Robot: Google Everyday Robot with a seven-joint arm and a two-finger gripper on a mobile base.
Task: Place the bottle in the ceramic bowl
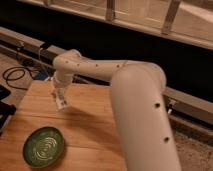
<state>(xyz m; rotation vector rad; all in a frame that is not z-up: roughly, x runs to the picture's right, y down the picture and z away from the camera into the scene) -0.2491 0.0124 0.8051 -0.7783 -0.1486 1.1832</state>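
My gripper hangs down from the white arm over the far left part of the wooden table. It is shut on a small white oblong thing, the bottle, and holds it upright well above the wood. The ceramic bowl, dark green with pale rings inside, sits on the table near the front left, below and a little left of the gripper. The bowl has nothing in it.
My thick white arm crosses the right side of the view and hides that part of the table. Black cables lie on the floor at the left. A dark rail runs behind the table.
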